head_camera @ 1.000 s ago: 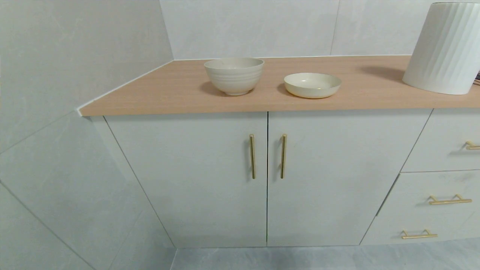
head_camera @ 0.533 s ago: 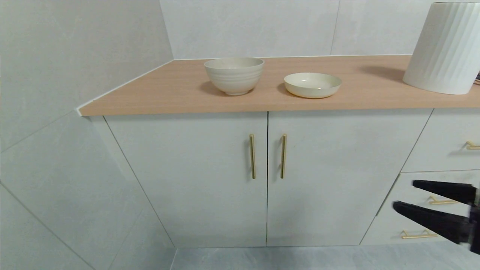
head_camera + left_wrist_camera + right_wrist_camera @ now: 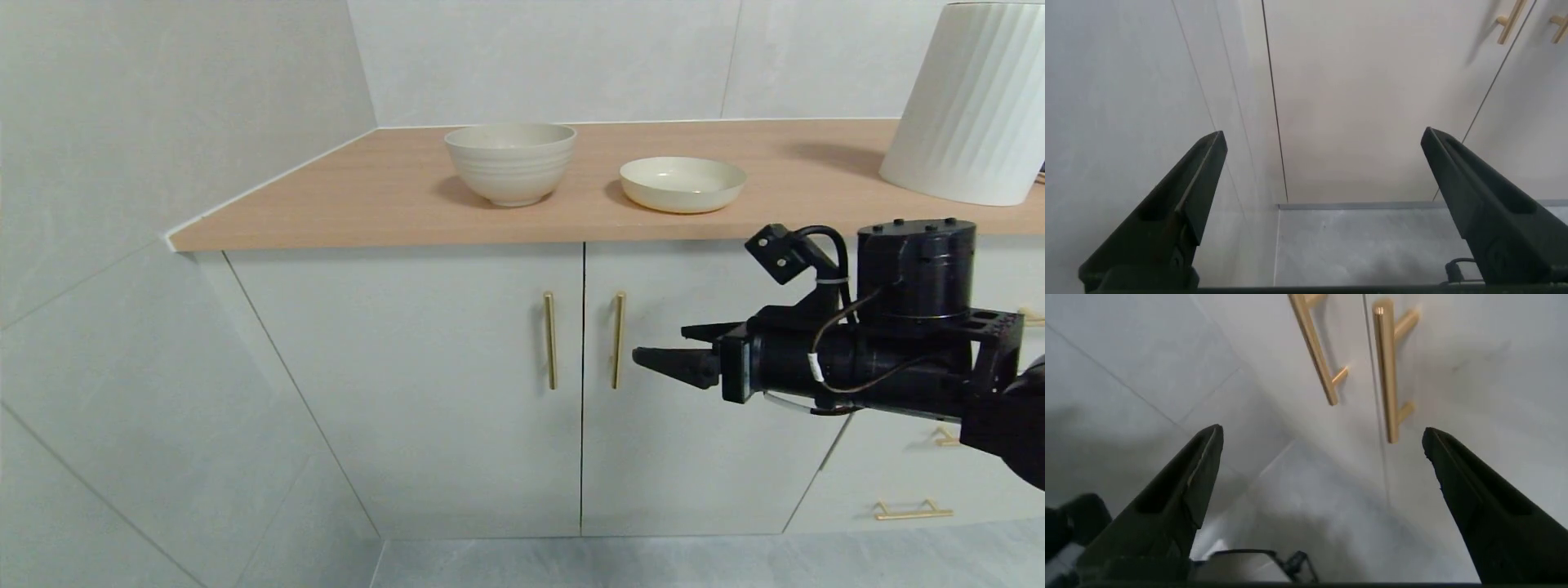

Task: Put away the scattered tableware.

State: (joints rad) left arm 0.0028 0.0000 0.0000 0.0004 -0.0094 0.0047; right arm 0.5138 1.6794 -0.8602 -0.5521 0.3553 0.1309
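Observation:
A deep cream bowl [image 3: 510, 162] and a shallow cream plate [image 3: 682, 184] stand side by side on the wooden countertop [image 3: 367, 204]. Below the counter, my right gripper [image 3: 663, 345] is held level in front of the right cabinet door, open and holding nothing, its tips just right of the two gold door handles [image 3: 618, 340]. In the right wrist view the right gripper [image 3: 1321, 441] has its fingers spread wide, with both handles [image 3: 1388, 371] ahead between them. My left gripper [image 3: 1323, 139] is open and holds nothing, facing the lower part of the cabinet door and the floor.
A tall white ribbed container [image 3: 971, 102] stands at the counter's right end. Drawers with gold pulls [image 3: 913, 511] are right of the double doors. A tiled wall [image 3: 122, 245] closes off the left side. Grey floor [image 3: 653, 563] lies below.
The right arm has come in from the lower right and moved left, so its gripper is now near the cabinet door handles. The bowl and plate have not moved.

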